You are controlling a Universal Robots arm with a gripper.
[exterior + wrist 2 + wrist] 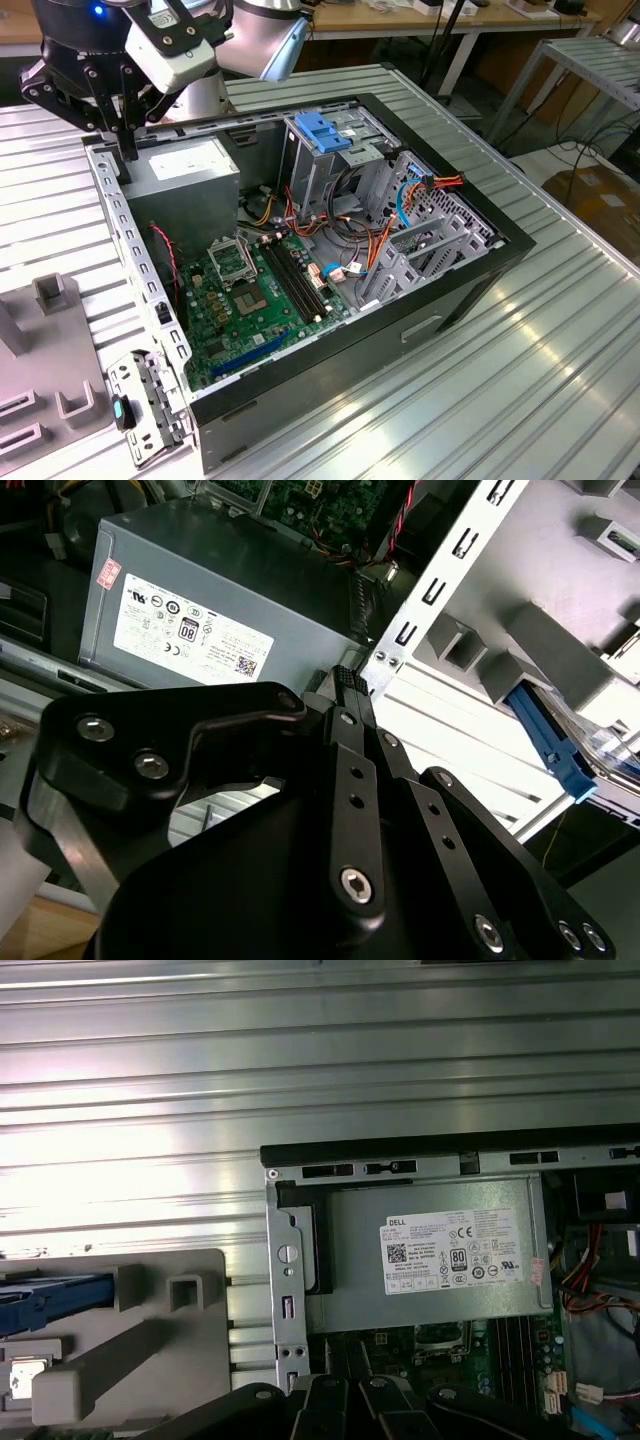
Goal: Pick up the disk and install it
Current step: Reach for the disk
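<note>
Hovering our black pincer (348,680), shut and empty, over the computer case's silver rim (285,1290), we are seeing the blue-railed silver disk (50,1298) lying outside, lengthwise square to it.

Ribbed table (560,330) bare glossy metal; power-supply box (430,1305) matt grey metal (paper sticker (450,1253)); gripper (346,680) matt black.

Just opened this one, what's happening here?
A robot arm's gripper, shut and holding nothing, hangs over the corner of an open computer case, by its power supply. The disk lies in a grey holder beside the case, not yet picked up.
</note>
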